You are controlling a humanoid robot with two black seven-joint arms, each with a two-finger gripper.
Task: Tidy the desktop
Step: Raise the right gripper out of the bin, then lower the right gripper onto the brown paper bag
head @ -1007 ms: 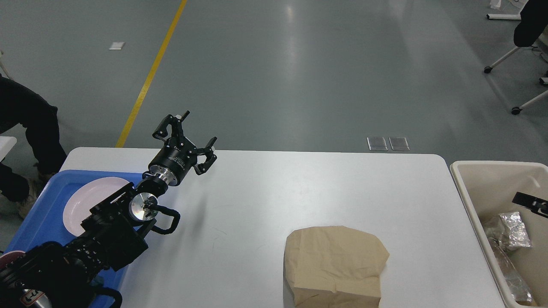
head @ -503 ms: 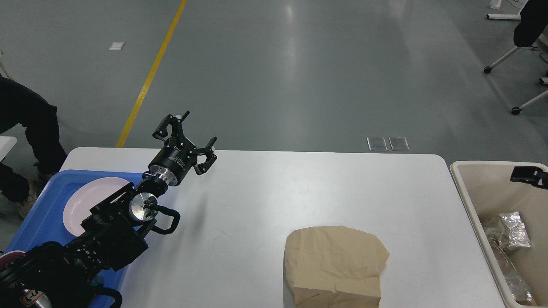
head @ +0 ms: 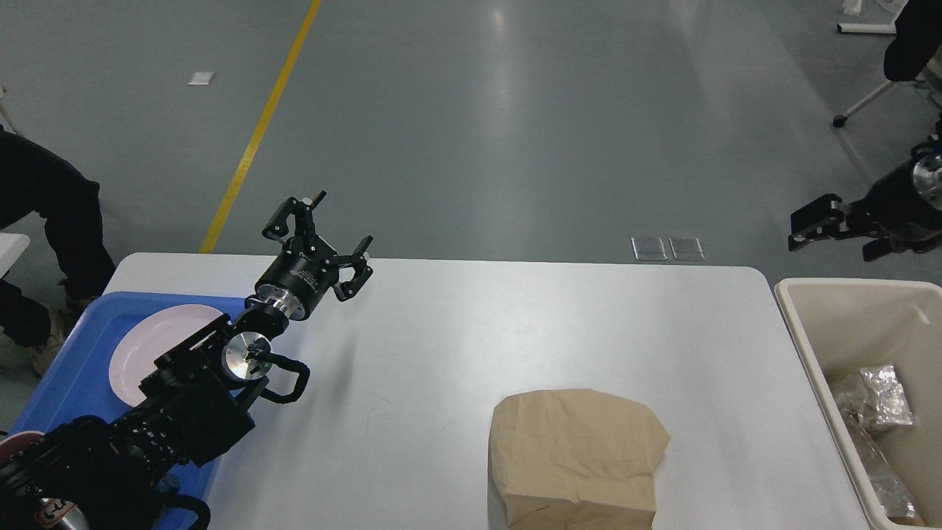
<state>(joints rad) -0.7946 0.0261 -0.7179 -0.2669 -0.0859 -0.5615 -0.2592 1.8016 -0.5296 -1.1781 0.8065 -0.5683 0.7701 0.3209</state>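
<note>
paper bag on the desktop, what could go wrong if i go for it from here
The brown paper bag lies crumpled and soft near the front edge of the desktop; a pinch may only catch a fold, or a push could slide it off. The right claw sits high beyond the beige bin, so a low swing toward the bag could clip the bin's rim.

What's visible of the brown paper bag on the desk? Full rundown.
The brown paper bag is tan kraft paper, creased and crumpled, lying flat on the white desktop near its front edge, right of center. Its top edge is irregular and angled; a fold runs across its lower part. The bottom is cut off by the frame. Neither gripper touches it, and nothing lies on it. Contents cannot be seen.
</note>
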